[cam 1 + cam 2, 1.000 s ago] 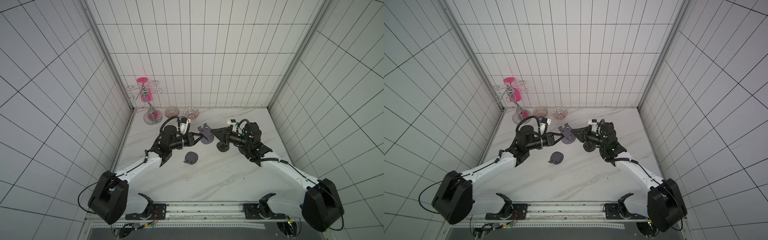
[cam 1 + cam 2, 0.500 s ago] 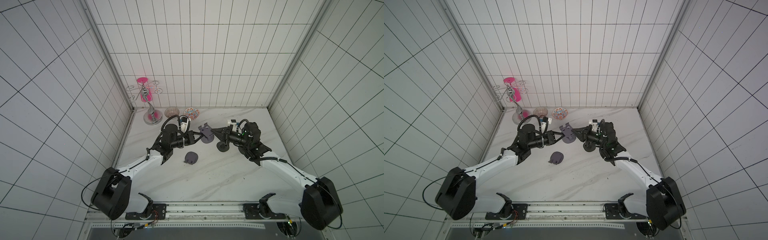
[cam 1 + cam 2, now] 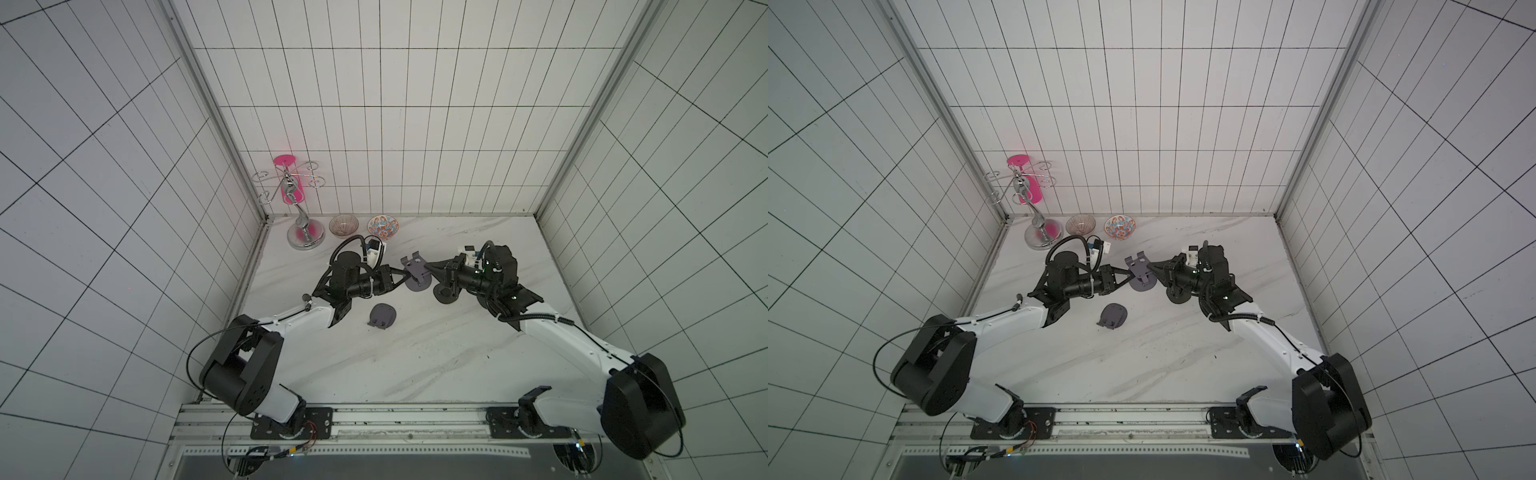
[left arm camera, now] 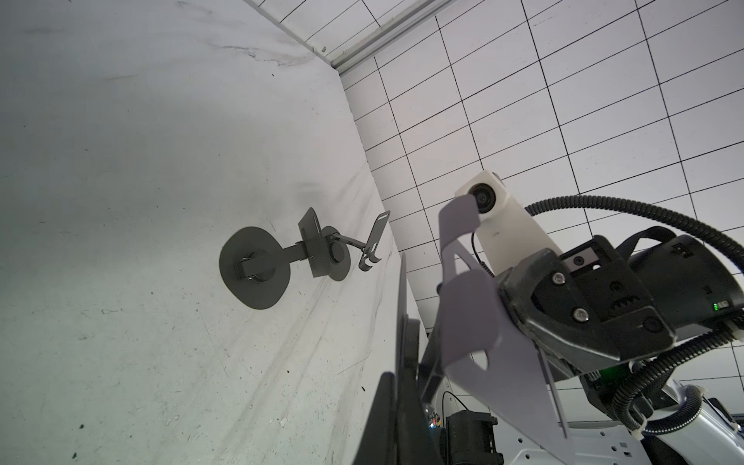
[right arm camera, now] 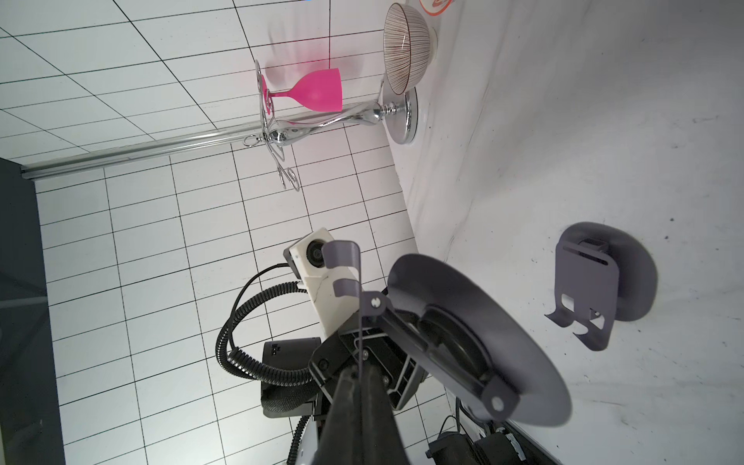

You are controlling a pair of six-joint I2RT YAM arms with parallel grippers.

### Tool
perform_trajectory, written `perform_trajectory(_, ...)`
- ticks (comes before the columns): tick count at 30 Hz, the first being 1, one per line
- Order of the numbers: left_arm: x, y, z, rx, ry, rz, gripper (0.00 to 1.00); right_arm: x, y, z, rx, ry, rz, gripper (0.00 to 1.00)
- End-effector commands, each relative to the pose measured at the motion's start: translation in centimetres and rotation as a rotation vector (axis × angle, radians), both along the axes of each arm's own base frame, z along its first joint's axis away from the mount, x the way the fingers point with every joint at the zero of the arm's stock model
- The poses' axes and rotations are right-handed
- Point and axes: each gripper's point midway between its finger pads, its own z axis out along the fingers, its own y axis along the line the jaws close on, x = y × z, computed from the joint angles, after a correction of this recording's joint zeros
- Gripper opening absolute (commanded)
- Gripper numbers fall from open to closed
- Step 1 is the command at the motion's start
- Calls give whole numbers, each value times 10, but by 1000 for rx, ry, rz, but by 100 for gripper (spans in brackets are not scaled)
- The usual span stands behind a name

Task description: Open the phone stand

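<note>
A grey phone stand [image 3: 415, 272] [image 3: 1139, 273] hangs above the table's far middle, held between both arms. My left gripper [image 3: 402, 275] [image 4: 402, 362] is shut on the edge of its round base [image 5: 463, 342]. My right gripper [image 3: 430, 269] [image 5: 361, 376] is shut on its thin hooked plate [image 4: 483, 342]. The plate stands at an angle away from the base, joined to it by the hinged arm. In the right wrist view the plate shows edge-on between the fingers.
A second grey stand [image 3: 382, 316] [image 5: 592, 282] lies folded on the table nearer the front. A black unfolded stand [image 3: 445, 293] [image 4: 257, 265] sits under the right wrist. A chrome rack with a pink glass [image 3: 305, 232] and two bowls [image 3: 343, 225] [image 3: 382, 226] stand by the back wall.
The left arm's elbow has swung toward the table while its gripper barely shifted. The left gripper has just closed and the right stays shut on the stand, which sits in nearly the same place.
</note>
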Motion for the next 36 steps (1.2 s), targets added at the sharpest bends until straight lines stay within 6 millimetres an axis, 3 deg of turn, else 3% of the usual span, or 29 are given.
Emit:
perform_trajectory(1,15,43,-104,236,237,211,0,-24,9,105,169,-269,128,0)
perform_trajectory(11,11,49,-136,270,297,227,0,-23,9,137,167,-338,131,0)
perform_trajectory(25,9,61,-166,301,346,261,0,-27,6,159,150,-361,136,0)
perform_trajectory(36,8,63,-189,318,375,261,0,-27,9,192,110,-394,167,0)
